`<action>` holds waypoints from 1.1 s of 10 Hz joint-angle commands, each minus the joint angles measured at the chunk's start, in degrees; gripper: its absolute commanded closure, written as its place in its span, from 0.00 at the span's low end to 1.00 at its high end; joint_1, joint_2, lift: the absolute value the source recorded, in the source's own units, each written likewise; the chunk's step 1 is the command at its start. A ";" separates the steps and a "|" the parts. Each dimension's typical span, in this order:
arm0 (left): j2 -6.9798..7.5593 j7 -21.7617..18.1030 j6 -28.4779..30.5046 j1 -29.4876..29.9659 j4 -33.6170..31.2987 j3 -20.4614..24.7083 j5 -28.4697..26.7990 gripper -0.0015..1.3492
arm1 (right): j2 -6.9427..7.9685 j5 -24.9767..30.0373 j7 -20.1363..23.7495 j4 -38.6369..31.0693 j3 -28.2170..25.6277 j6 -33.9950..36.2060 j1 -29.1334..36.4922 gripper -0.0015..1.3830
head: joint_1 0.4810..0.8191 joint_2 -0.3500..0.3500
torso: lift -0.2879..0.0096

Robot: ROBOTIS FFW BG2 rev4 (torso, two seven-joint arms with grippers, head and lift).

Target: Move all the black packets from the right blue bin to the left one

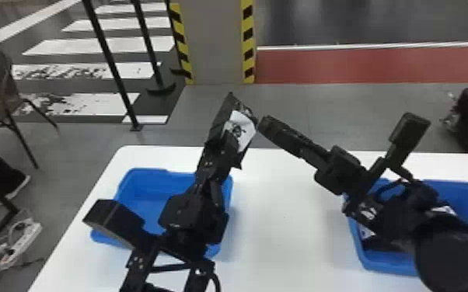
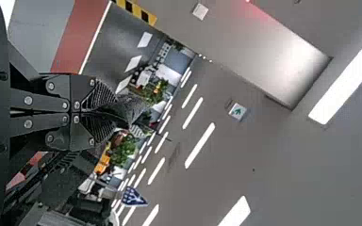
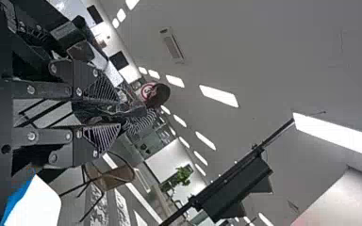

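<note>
Pinched in the closed left end effector [image 1: 227,140] is a flat black packet with a white label [image 1: 241,125], raised over the far side of the left blue plastic bin [image 1: 144,189]. From there, a loose pinch might let it slip past that bin onto the white tabletop [image 1: 283,217], or off its far edge. The right end effector [image 1: 269,124], fingers parted, points at the packet from right of the left bin; closing in carelessly could knock it free.
</note>
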 commanded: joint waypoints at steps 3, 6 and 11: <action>-1.80 7.50 0.86 -0.50 4.18 6.76 -19.36 0.90 | 0.02 13.51 -0.84 -1.50 -7.97 -1.21 4.84 0.10 | 0.49 0.73 | 0.60; -2.33 9.70 10.43 -2.19 10.65 11.15 -35.00 0.90 | -0.60 18.78 -2.77 -2.34 -12.28 0.62 8.64 0.16 | 0.63 0.70 | 0.60; -2.15 9.35 4.66 1.89 10.65 11.86 -25.77 0.06 | -1.74 27.75 -6.29 -8.53 -19.40 7.51 14.96 0.17 | 0.63 0.68 | 0.60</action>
